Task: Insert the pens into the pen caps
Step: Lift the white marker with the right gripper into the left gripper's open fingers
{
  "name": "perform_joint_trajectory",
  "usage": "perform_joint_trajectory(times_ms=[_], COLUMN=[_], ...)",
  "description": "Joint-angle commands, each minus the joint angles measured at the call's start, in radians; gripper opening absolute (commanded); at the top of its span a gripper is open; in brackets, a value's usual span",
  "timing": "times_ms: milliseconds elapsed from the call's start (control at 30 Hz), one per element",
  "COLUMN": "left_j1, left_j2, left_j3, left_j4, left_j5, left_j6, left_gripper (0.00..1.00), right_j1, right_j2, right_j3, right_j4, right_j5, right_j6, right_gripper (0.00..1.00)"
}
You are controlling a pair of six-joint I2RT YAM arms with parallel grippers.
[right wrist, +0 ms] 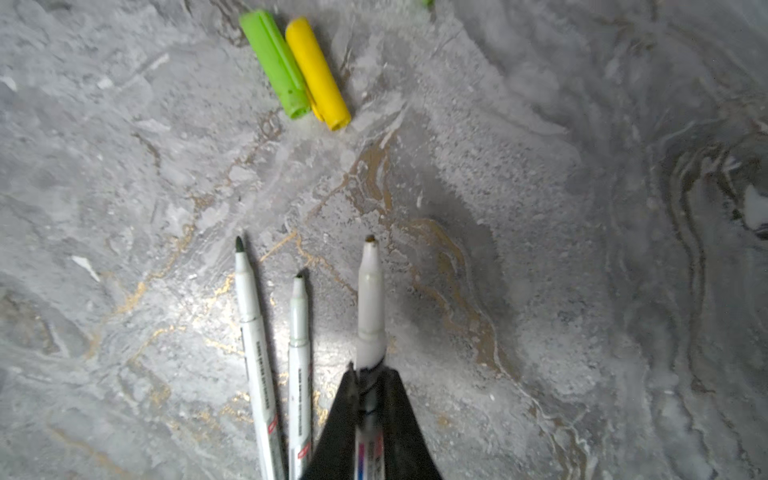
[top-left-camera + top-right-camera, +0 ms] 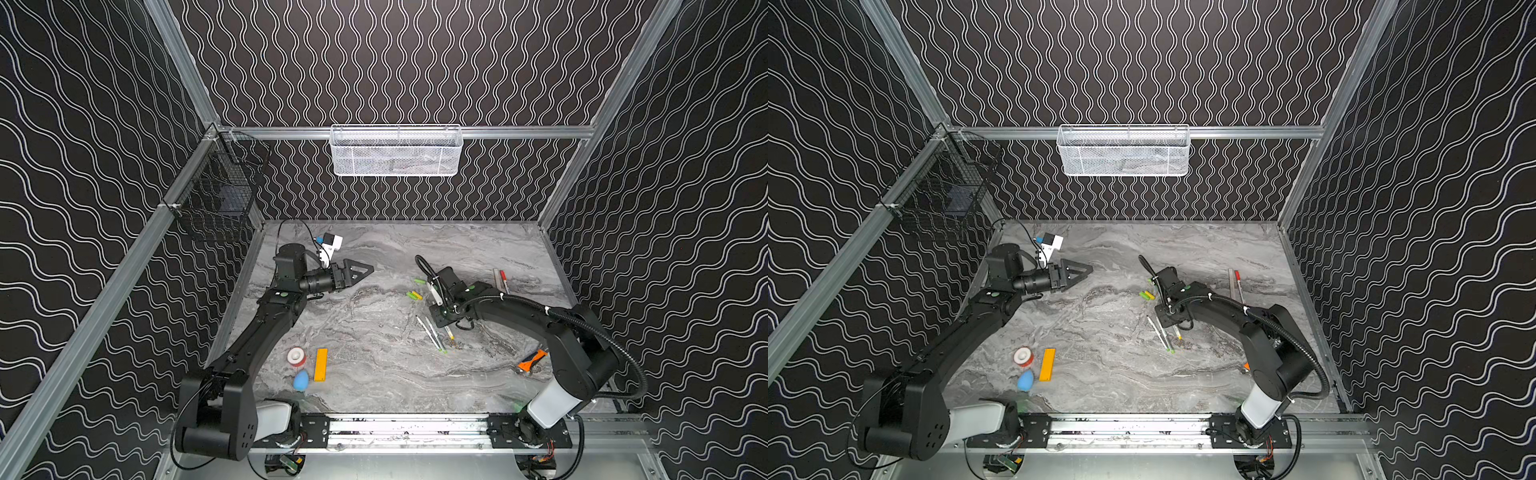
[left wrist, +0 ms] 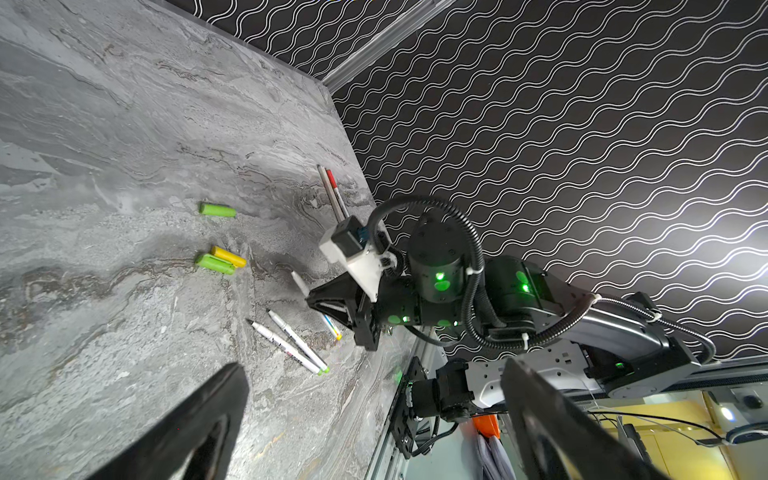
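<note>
Your right claw (image 1: 368, 372) is clamped on a white-barrelled marker pen (image 1: 370, 299), right of centre on the grey marbled table (image 1: 540, 208). The grip sits behind the neck, so the bare tip juts free. It aims towards the short yellow plastic cap (image 1: 318, 72), which touches a green plastic cap (image 1: 274, 62) just farther left. Your left claw (image 2: 365, 270) hangs wide open at far left, likely waiting to steady a cap.

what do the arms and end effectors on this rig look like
The left arm and right arm are matte black with pale grey base segments and green joint lights. A ribbed black hose with white zip ties runs along the right one. The left end effector and right end effector have black triangular fingers with cut-outs; a white camera mount sits behind each.
</note>
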Motion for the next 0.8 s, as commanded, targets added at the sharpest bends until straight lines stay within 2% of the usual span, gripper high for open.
perform_joint_trajectory(times_ms=[0, 167, 300, 400, 567, 767], left_j1=[-0.002, -0.021, -0.071, -0.114, -0.163, -0.263], left_j2=[0.009, 0.019, 0.026, 0.02, -0.009, -0.064], left_j3=[0.004, 0.011, 0.032, 0.048, 0.045, 0.057], left_j4=[0.034, 0.031, -0.02, -0.067, -0.024, -0.062], left_j5=[0.001, 0.007, 0.008, 0.005, 0.029, -0.044], left_j6=[0.007, 0.013, 0.058, 0.105, 0.11, 0.176], left_gripper=[0.98, 0.98, 0.96, 0.95, 0.92, 0.9], right_j1=[-0.01, -0.011, -0.011, -0.011, -0.012, -0.014], right_j2=[-0.035, -0.12, -0.18, -0.217, -0.301, -0.379], right_j3=[0.007, -0.017, -0.026, -0.016, -0.016, -0.003], right_j4=[0.038, 0.129, 0.204, 0.256, 0.382, 0.497], right_j5=[-0.073, -0.206, -0.306, -0.388, -0.505, -0.671], right_j6=[-0.009, -0.044, -0.034, -0.009, 0.067, 0.155], right_gripper=[0.13, 0.13, 0.13, 0.13, 0.13, 0.13])
